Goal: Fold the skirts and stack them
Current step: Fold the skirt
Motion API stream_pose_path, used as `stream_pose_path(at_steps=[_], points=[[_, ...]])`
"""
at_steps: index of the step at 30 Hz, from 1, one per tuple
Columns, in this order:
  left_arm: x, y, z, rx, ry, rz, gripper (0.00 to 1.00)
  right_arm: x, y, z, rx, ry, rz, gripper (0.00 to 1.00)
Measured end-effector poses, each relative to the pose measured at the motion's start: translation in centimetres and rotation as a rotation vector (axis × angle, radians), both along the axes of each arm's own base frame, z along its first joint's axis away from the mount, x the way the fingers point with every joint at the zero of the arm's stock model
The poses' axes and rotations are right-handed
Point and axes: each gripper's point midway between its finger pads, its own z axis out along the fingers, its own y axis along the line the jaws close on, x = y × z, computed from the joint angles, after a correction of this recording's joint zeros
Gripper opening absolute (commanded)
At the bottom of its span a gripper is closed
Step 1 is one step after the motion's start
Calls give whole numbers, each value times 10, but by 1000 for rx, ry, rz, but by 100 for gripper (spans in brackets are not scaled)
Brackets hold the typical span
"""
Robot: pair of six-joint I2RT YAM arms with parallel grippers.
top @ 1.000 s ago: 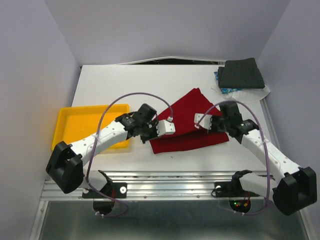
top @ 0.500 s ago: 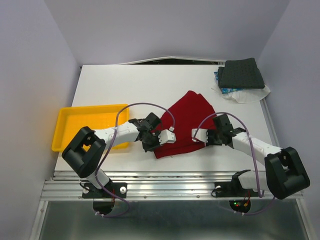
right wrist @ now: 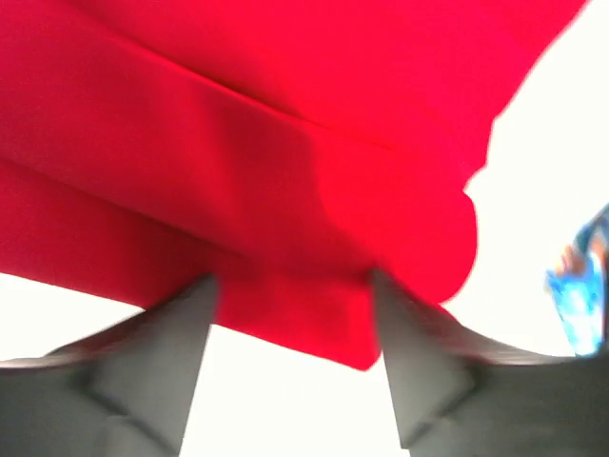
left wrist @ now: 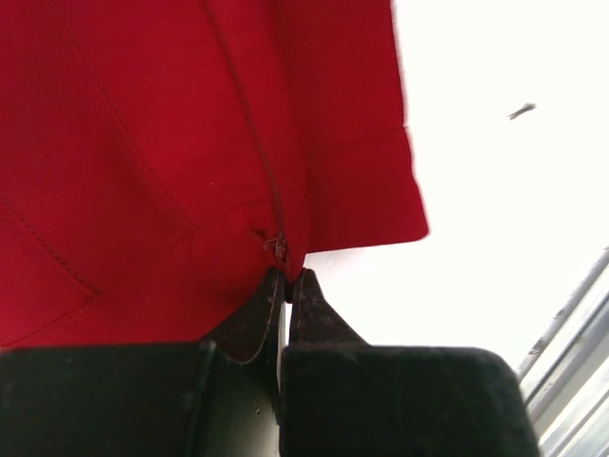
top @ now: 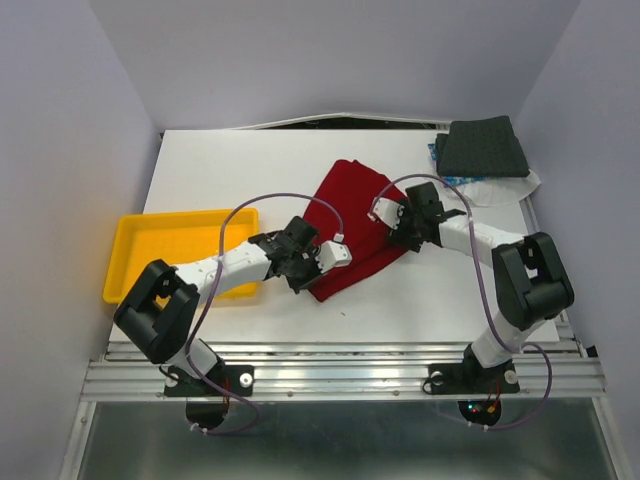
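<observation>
right tool [right wrist: 292, 276]: let go, jaws now apart, moved farther out | red skirt [top: 352, 215]: folded over, narrower

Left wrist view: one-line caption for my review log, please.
Left arm's jaws pinched shut on the red skirt at an edge seam, white table beyond.

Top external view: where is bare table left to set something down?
Free: the table beyond the yellow tray, left of the red skirt; the front strip between red skirt and near edge. Crowded: far right corner, dark grey skirt.
</observation>
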Motion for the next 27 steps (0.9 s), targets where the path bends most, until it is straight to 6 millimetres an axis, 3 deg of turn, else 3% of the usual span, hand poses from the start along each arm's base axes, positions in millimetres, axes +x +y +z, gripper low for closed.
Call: stream_pose_path(at_steps=[1,4,6,11,13,15,17,20,25,27], points=[[-2,-3,4,-7,-7,2,24,4,0,7,20,-5,-36,82],[-10,-17,18,-43,-27,-14,39,11,1,30,76,-26,-110,88],[-19,-27,22,-50,-35,-38,43,9,1,54,129,-48,-165,89],[-31,-33,29,-44,-57,-69,49,-26,-2,114,329,-64,-343,92],[-28,-30,39,-56,-83,-51,67,-40,1,132,430,-56,-412,90],[-27,-29,49,-77,-102,-30,70,-53,8,141,539,-16,-492,86],[-25,-30,61,-102,-127,-20,68,-61,17,140,635,54,-582,83],[-19,-35,71,-122,-151,12,59,-71,34,121,749,206,-712,77],[-6,-46,57,-96,-133,71,57,-107,60,56,867,536,-969,77],[-4,-46,48,-76,-119,84,57,-118,68,39,922,628,-1066,76]])
